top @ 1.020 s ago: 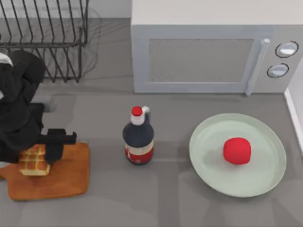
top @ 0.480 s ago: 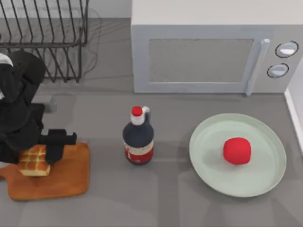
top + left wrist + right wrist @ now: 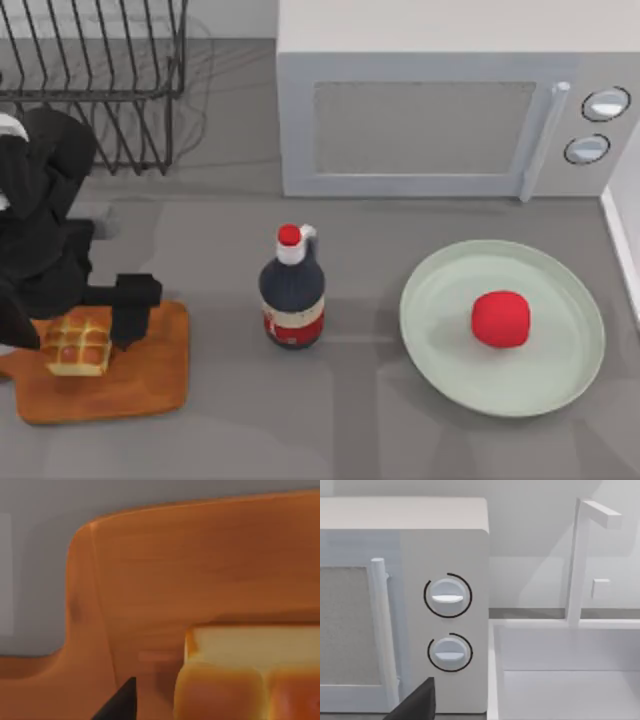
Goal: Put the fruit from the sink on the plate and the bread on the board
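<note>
- Top view: the bread [image 3: 77,346], a small golden-brown block of rolls with a glossy gridded top and paler sides, lies flat on the board [image 3: 150,380], an orange-brown wooden slab with rounded corners at the table's left.
- The left gripper [image 3: 75,325] sits over the bread; one dark finger [image 3: 133,312] stands just to the bread's right with a slight gap, so the fingers are spread and grasp nothing.
- The fruit [image 3: 501,319], round, smooth and bright red, rests on the plate [image 3: 440,340], a wide pale green dish with a shallow rim at the right.
- A dark bottle [image 3: 292,296] with a red cap stands upright between board and plate; a microwave [image 3: 450,100] and a wire rack [image 3: 100,80] stand behind.
- Left wrist view: the board [image 3: 165,580] shows wood grain, and the bread [image 3: 250,675] lies on it; a dark fingertip [image 3: 122,702] sits beside the bread, apart from it.
- Right wrist view: it faces the microwave [image 3: 445,540] dials and the white sink [image 3: 560,670]; whether the right gripper is open cannot be told.
</note>
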